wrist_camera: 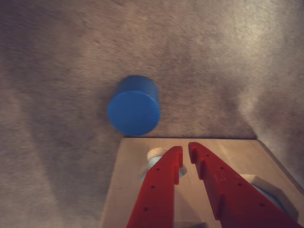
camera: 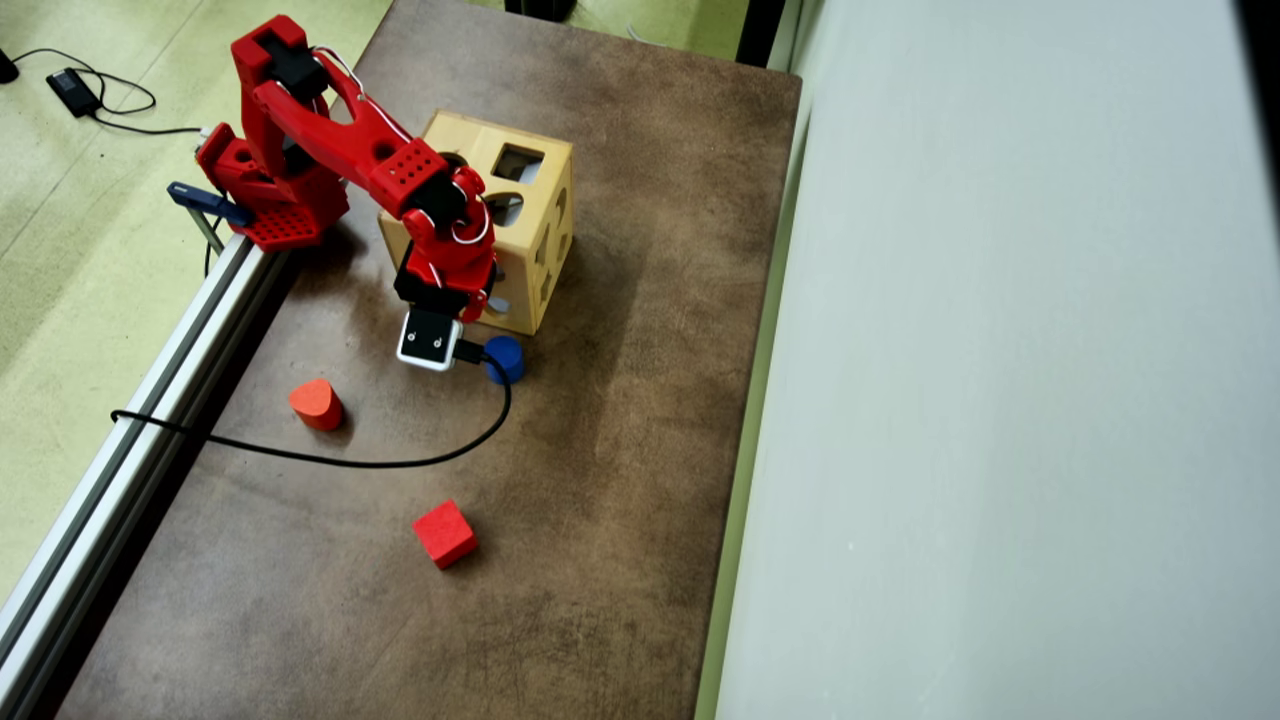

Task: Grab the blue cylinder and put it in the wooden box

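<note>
A red robot arm [camera: 340, 140] is reaching over a brown table [camera: 600, 450] in the overhead view. The wooden box [camera: 535, 215], a pale cube with shaped holes cut in its faces, is sitting near the table's far end, and the arm's wrist is hanging over the box's near side, covering part of it. A white camera module [camera: 430, 338] is riding on the wrist, and a black cable [camera: 380, 462] is looping from it across the table to the left edge. An orange-red rounded block [camera: 316, 404] is lying left of the cable's loop, and a red cube [camera: 445, 533] is lying nearer the bottom, both well apart from the box. A metal rail [camera: 150, 400] is running along the table's left edge.

Only the overhead view is showing the arm, the two red blocks and the cable. Only the wrist view is showing the gripper [wrist_camera: 185, 148]: its two red fingers [wrist_camera: 164, 178] are pointing up from the bottom edge, lying in front of the box's side [wrist_camera: 128, 180] near a round hole, tips nearly together with a narrow gap and nothing between them.

The blue cylinder [wrist_camera: 134, 111] is standing on the table just beyond the box's edge, ahead and to the left of the fingertips, not touching them. From overhead, the blue cylinder [camera: 505, 359] is sitting just beside the box's near corner.
</note>
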Available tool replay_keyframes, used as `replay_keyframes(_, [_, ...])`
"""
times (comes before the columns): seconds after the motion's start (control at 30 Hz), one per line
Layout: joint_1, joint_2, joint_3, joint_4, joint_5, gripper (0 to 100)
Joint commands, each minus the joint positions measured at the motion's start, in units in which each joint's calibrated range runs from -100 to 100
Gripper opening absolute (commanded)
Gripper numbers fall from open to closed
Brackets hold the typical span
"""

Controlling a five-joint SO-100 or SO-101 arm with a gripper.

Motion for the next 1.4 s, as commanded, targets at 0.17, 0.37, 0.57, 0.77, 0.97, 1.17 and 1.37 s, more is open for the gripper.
replay_keyframes(0.17, [0.96,-0.43,-2.15,-9.05,0.49,4])
replay_keyframes(0.37, [0.81,2.03,-2.15,-8.97,0.54,4])
replay_keyframes(0.57, [0.89,4.07,-2.15,-8.49,0.15,7])
replay_keyframes(0.77, [0.89,3.47,-3.23,-2.86,0.00,13])
replay_keyframes(0.97, [0.96,3.81,-3.23,-0.60,-1.32,29])
replay_keyframes(1.17, [1.70,4.32,-3.14,-1.17,-1.81,37])
replay_keyframes(1.37, [2.97,8.48,-4.39,-1.81,-1.86,37])
